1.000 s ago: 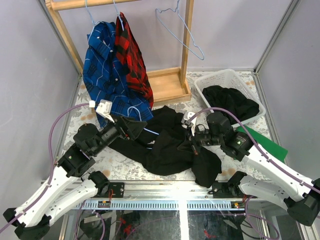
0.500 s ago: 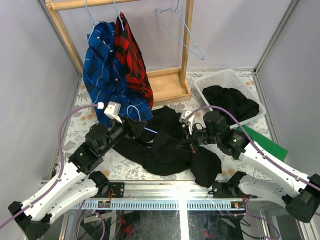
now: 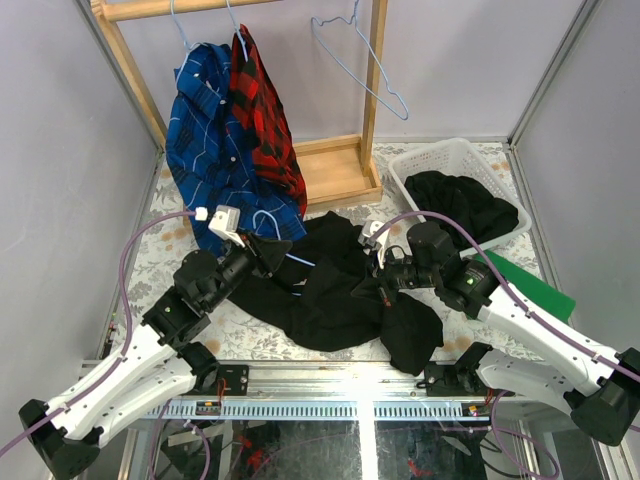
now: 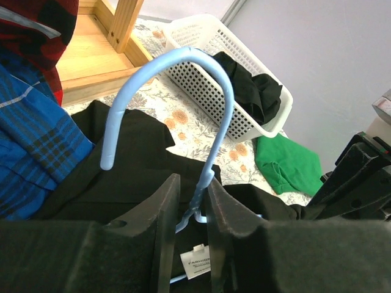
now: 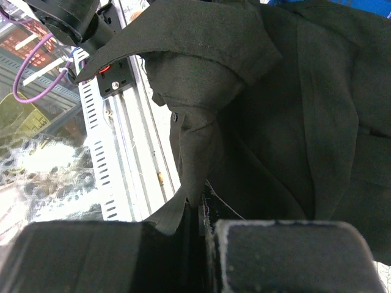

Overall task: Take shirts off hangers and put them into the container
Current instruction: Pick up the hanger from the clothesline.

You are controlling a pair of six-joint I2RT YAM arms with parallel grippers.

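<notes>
Left gripper (image 3: pixel 282 253): at centre left of the top view, over the left edge of the black shirt (image 3: pixel 330 290). In the left wrist view the fingers (image 4: pixel 160 213) stand on either side of the hanger (image 4: pixel 186 54) and are closing on its twisted neck.
Hanger: light blue wire. Its hook curves up out of the gripper toward the top centre of the left wrist view. Its lower part lies inside the black shirt's collar, beside a white label.
Right gripper (image 3: pixel 368 287): at centre right of the top view, on the right part of the same black shirt. In the right wrist view (image 5: pixel 198 210) the fingers are closed, and a fold of black fabric is pinched between them.
Black shirt: spread on the table (image 3: pixel 230 330) between the two grippers, at the lower centre of the top view. It is crumpled, and one end hangs over the near table edge.
Basket (image 3: pixel 455 143): white and perforated, at right of centre in the top view. It is set at an angle on the table.
Second black shirt (image 3: pixel 460 200): bunched inside the basket.
Blue shirt (image 3: pixel 215 140): plaid, hanging from the rack (image 3: pixel 335 170) at upper left.
Red shirt (image 3: pixel 262 110): red-and-black plaid, hanging just right of the blue shirt and touching it.
Empty hanger (image 3: pixel 403 108): hangs tilted at the right end of the rack, at top centre.
Green cloth (image 3: pixel 535 290): flat on the table, below the basket and near the right arm.
</notes>
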